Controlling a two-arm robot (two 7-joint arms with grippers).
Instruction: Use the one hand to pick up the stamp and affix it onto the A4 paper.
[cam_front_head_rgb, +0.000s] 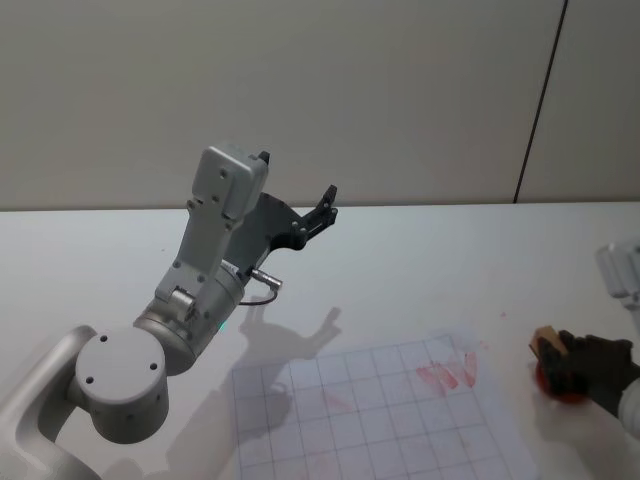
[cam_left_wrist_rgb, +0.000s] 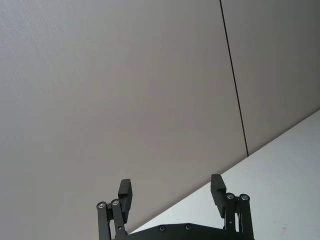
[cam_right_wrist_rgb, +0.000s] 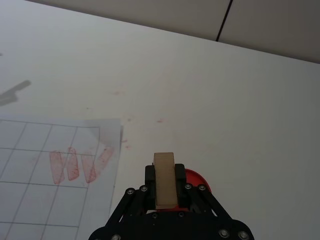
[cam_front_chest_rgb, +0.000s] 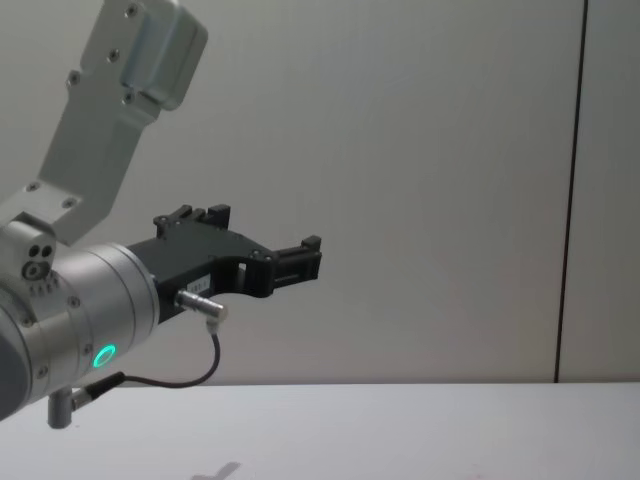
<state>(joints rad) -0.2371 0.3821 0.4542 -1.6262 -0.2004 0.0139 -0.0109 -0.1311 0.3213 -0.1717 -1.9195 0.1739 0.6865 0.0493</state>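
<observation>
Your stamp (cam_right_wrist_rgb: 164, 180) sits clamped upright between the fingers of the right gripper (cam_right_wrist_rgb: 165, 187), directly over a red ink pad (cam_right_wrist_rgb: 196, 180) near the counter's (cam_right_wrist_rgb: 225, 100) right edge. The gridded A4 paper (cam_right_wrist_rgb: 45, 185) lies beside it toward the middle, its corner bearing red marks. Bare counter separates them. Your left gripper (cam_left_wrist_rgb: 171, 192) hangs raised, fingers apart.

Matt, seemingly wooden stamp (cam_right_wrist_rgb: 164, 180)
</observation>
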